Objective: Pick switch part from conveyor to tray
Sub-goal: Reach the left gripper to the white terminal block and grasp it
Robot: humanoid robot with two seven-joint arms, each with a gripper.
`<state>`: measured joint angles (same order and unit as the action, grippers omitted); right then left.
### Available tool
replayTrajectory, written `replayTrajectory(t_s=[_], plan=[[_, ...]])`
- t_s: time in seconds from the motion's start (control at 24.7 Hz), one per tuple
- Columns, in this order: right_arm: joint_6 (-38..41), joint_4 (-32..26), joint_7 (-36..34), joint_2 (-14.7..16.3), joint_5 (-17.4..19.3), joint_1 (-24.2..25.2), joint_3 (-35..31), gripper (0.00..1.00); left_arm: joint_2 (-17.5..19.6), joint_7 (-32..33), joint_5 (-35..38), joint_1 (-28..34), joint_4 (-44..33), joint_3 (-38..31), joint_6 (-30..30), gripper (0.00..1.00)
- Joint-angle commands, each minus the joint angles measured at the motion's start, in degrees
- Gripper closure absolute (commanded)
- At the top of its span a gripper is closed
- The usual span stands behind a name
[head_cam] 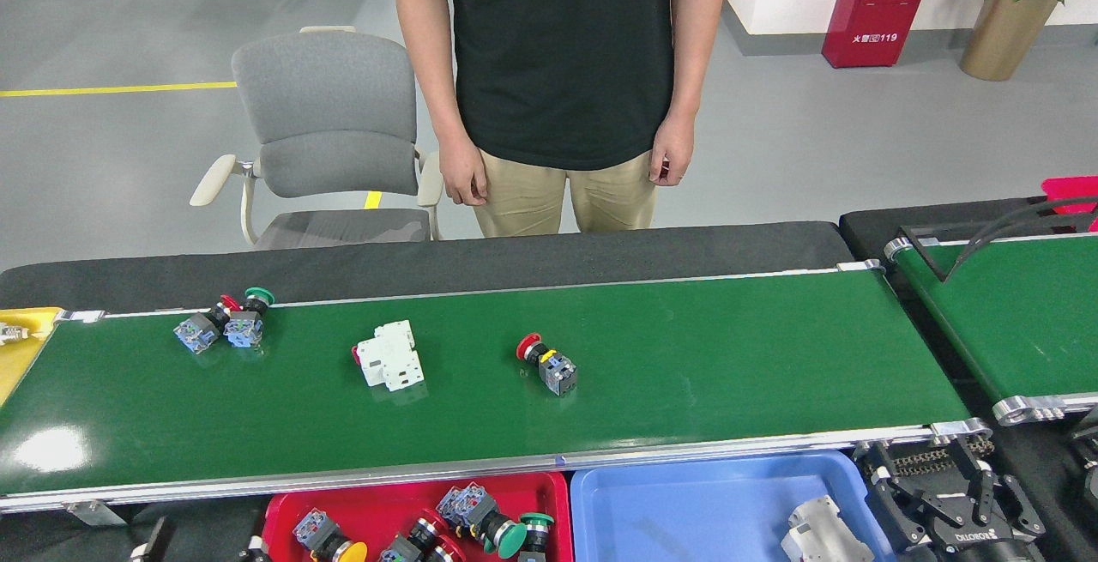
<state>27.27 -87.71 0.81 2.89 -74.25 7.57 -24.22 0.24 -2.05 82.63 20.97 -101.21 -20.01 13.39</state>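
person (562, 56) cropped above chest, left gripper (150, 540) barely showing
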Motion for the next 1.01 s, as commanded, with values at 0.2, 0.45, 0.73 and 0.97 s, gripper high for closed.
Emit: replayTrajectory(t_s=[0.2,0.45,0.73,0.97], plan=[[-0.73,-0.7,-0.55,1.07,-0.02,-0.81,0.93,0.01,-0.06,0.99,7.89,-10.86,0.48,5.51,-1.35,0.0],[-0.47,-0.53,-0.55,2.03,-0.02,0.07,3.31,0.01,-1.29,7.06,11.06,-21.06,9.89,7.45,-3.2,0.0],[-0.55,-0.53,-0.55,2.3,-0.02,0.07,4.01,0.01,-1.21,7.5,11.15,-25.02,16.48,7.45,-3.9,0.0],[-0.55,-0.53,-0.46,2.3,-0.02,0.07,4.01,0.01,-0.68,7.59,11.06,-29.94,23.16,7.01,-4.51,0.0]])
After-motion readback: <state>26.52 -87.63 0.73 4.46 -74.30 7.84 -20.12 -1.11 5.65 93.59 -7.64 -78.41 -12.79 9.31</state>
